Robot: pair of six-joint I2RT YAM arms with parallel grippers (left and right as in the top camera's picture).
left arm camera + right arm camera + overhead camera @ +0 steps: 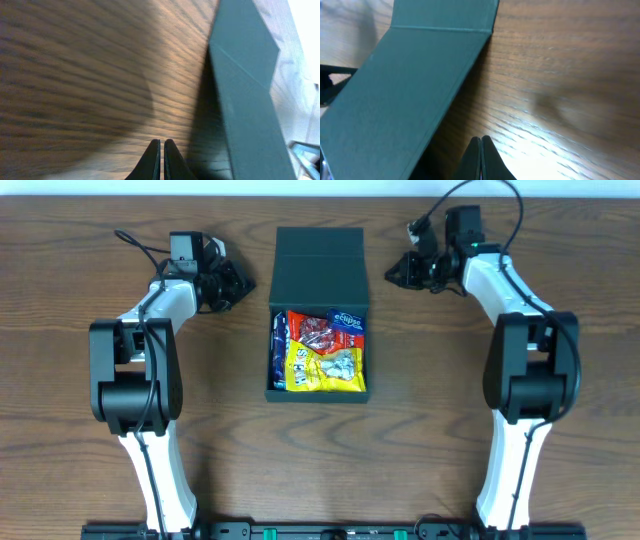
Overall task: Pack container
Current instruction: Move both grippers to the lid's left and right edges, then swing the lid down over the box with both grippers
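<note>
The dark teal-green container (pixel 318 268) lies in the middle of the table with its flap lid laid back toward the far edge. Several snack packets (pixel 322 352) in red, yellow and blue fill its open tray. My left gripper (pixel 234 281) sits left of the lid, shut and empty; in the left wrist view its tips (pixel 162 145) meet over bare wood beside the container's wall (pixel 247 100). On the other side of the lid, my right gripper (pixel 396 277) is shut on nothing, its tips (pixel 480 141) together next to the lid (pixel 405 95).
Brown wood table (pixel 90 440) all round the box. Both arm bases stand at the near edge, left (pixel 135 385) and right (pixel 530 380). Cables (pixel 135 245) trail behind each wrist near the far edge.
</note>
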